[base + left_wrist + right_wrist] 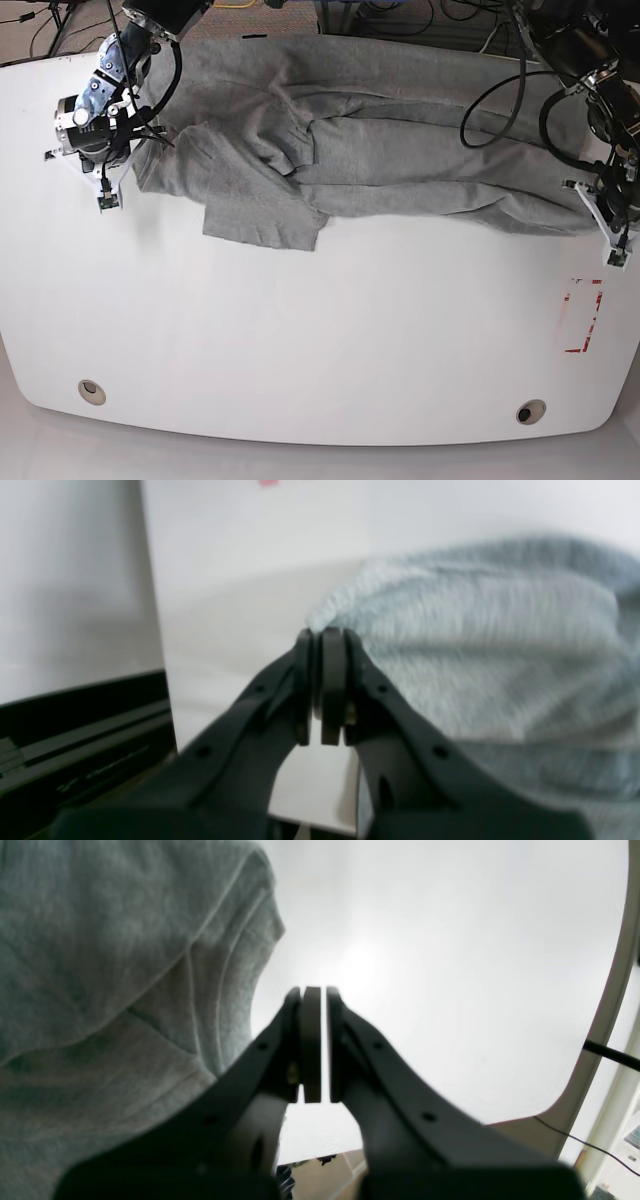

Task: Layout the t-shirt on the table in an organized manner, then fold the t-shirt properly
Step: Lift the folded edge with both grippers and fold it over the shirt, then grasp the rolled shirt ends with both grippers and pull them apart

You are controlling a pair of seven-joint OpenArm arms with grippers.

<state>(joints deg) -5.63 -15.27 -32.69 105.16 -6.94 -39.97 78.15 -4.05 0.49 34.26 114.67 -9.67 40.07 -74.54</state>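
**Both pincers closed at the shirt's far ends**

The left gripper (327,632) is sitting with its jaws pressed together, its tips touching the edge of the t-shirt (400,150); whether fabric is pinched between them is not showing clearly. The right gripper (314,990) is also closed, holding nothing, with the grey cloth lying just beside it. The shirt is stretching crumpled across the far half of the table (320,340), one sleeve flap pointing toward the near edge. A red-outlined mark (582,318) is lying near the left arm's side
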